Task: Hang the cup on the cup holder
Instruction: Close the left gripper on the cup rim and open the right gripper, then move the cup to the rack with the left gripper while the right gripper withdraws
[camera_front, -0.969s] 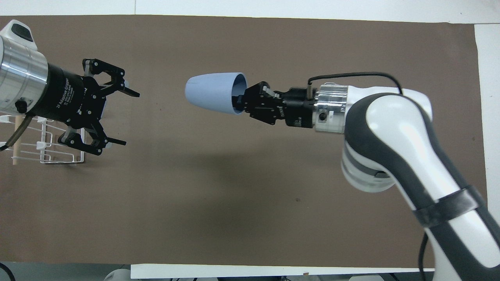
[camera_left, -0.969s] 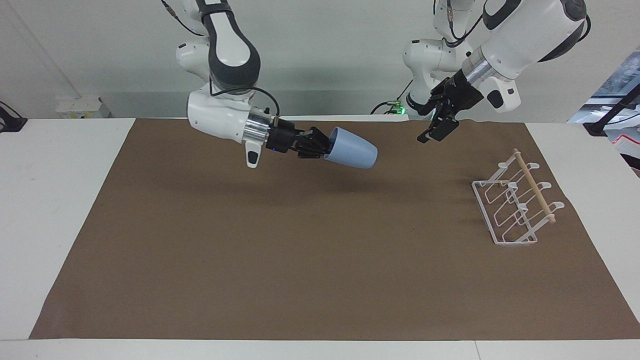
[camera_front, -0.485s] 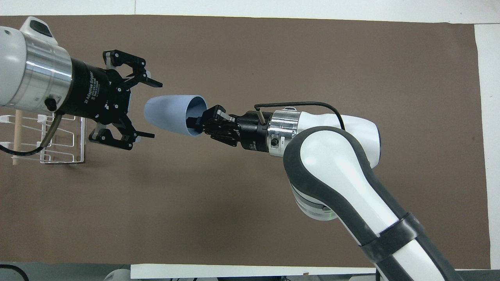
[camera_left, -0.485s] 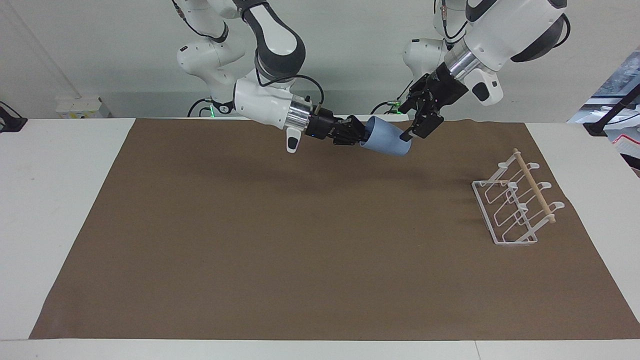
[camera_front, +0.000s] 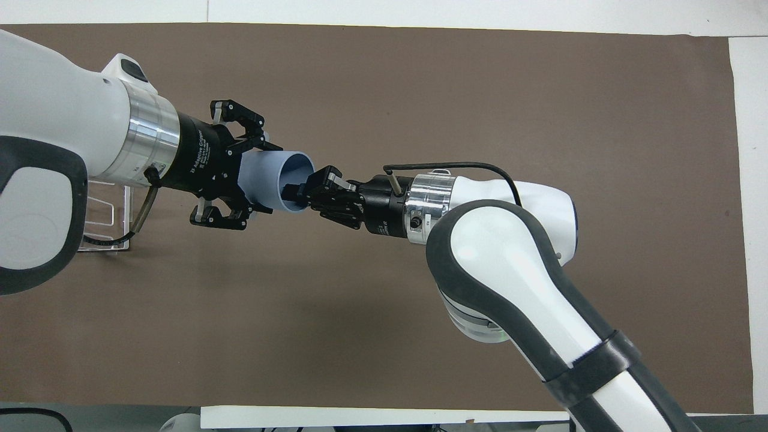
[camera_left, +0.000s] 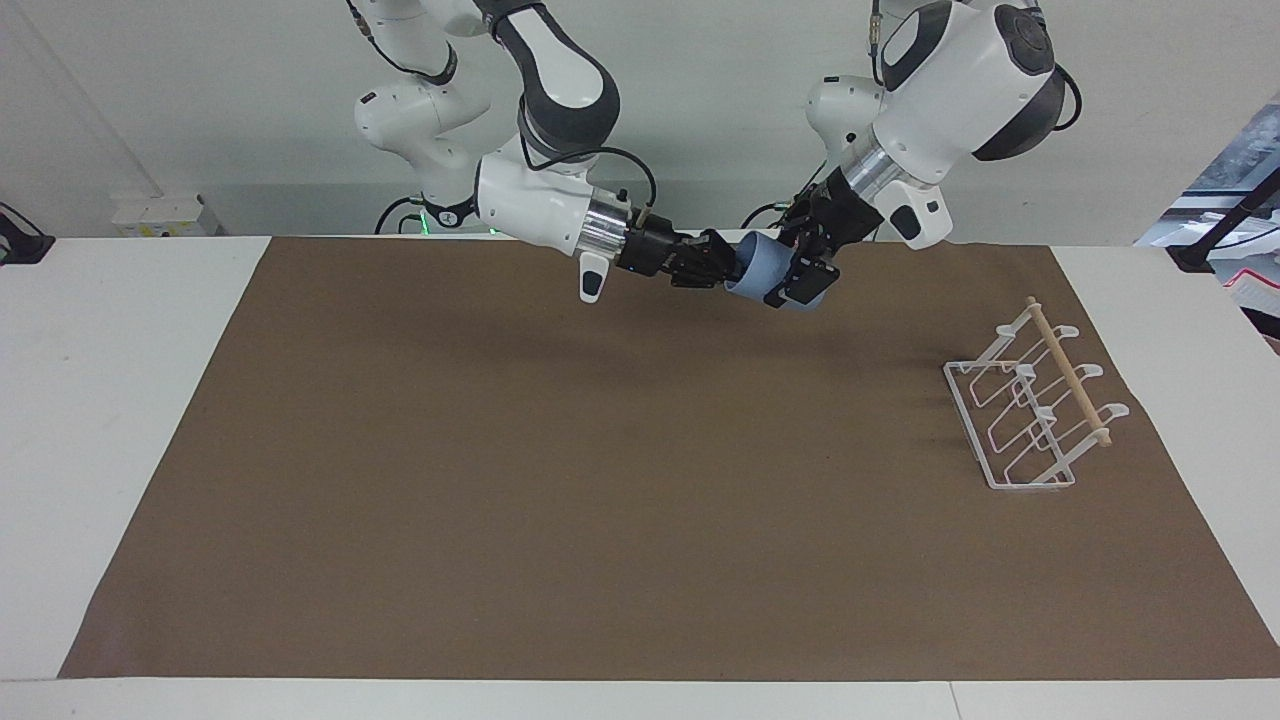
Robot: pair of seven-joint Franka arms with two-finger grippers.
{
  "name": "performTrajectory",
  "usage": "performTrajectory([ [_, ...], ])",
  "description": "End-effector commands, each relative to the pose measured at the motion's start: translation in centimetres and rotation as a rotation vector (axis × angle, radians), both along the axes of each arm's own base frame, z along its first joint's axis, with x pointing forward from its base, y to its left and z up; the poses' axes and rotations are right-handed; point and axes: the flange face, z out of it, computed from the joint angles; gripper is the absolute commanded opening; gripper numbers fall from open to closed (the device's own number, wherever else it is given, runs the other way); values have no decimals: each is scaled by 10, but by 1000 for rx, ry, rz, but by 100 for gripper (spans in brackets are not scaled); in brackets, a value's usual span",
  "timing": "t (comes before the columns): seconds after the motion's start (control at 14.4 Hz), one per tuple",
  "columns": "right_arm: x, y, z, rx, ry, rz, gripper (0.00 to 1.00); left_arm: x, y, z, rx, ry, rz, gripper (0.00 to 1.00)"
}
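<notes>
While my right gripper (camera_front: 297, 193) gripped the cup (camera_front: 273, 180) by its rim, its tapered base pointed toward nine o'clock overhead, between my left gripper's (camera_front: 249, 174) spread, unclosed fingers.

Cup (camera_left: 762, 276) is up in the air over the mat (camera_left: 600, 480), about midway front to back, approx mid-table. R gripper (camera_front: 300, 193) holds it at its mouth; L gripper (camera_front: 257, 176) straddles its base end, fingers spread either side. Rack (camera_left: 1030, 410) stands on the mat twd the L arm's end, well apart from the cup.
</notes>
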Motion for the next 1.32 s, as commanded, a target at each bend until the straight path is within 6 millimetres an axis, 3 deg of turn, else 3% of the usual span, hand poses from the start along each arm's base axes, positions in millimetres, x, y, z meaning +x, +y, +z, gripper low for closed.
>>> performTrajectory([
  [0.0,3,0,9,23,2,-19,0,-2,-1,-5,33,-12,1,0],
  [0.14,3,-1,9,22,2,-20,1,-1,-1,-5,39,-21,0,0],
  [0.21,3,-1,9,22,2,-22,16,0,0,-5,53,-30,-2,0],
  [0.28,5,-4,10,11,-10,-29,85,-1,1,-5,68,-34,-6,0],
  [0.35,8,-12,16,-10,-34,-69,99,0,3,-6,89,-38,-6,0],
  [0.62,37,-70,31,-83,-110,-41,99,-4,27,-18,390,-60,-83,0],
  [0.76,53,-120,31,-297,-217,94,99,-3,45,-35,665,-99,-148,0],
  [0.9,60,-167,26,-549,-295,170,99,12,54,-65,932,-139,-210,0],
  [1.11,65,-233,7,-816,-273,296,99,40,68,-125,1303,-158,-312,0],
  [1.25,69,-281,10,-1000,-255,375,99,58,81,-151,1535,-164,-344,0],
])
